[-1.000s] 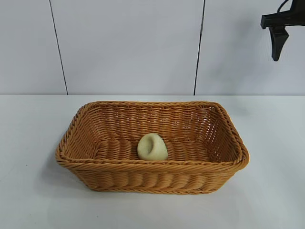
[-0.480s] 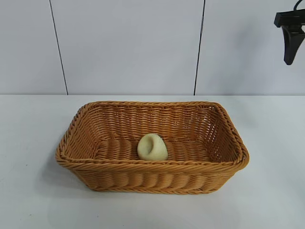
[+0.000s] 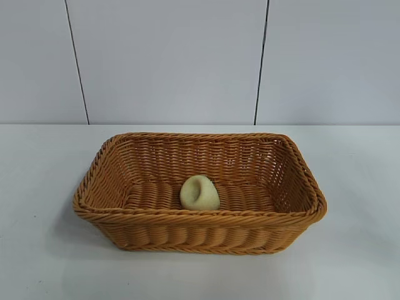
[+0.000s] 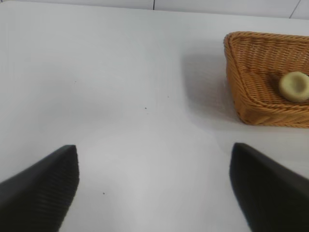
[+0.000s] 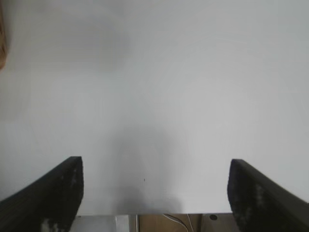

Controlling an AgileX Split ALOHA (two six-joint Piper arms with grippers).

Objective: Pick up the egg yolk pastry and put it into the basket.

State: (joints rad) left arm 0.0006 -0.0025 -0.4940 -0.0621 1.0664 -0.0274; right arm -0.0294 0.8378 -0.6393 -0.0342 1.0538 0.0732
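Observation:
The egg yolk pastry [image 3: 200, 193], a pale yellow-cream lump with a dent, lies on the floor of the orange-brown wicker basket [image 3: 200, 220], near its front wall. Both also show in the left wrist view, the basket [image 4: 251, 92] with the pastry [image 4: 294, 86] inside. Neither arm appears in the exterior view. My left gripper [image 4: 153, 159] is open and empty over bare table, well away from the basket. My right gripper [image 5: 155, 169] is open and empty over bare table near the table's edge.
The white table [image 3: 50, 187] surrounds the basket. A pale panelled wall [image 3: 169, 62] stands behind. In the right wrist view a sliver of the basket [image 5: 1, 43] shows at the side, and the table edge [image 5: 169, 214] with a cable below it.
My right gripper, seen at the upper right of the exterior view, has moved right and out of that view. The pastry and basket have not moved.

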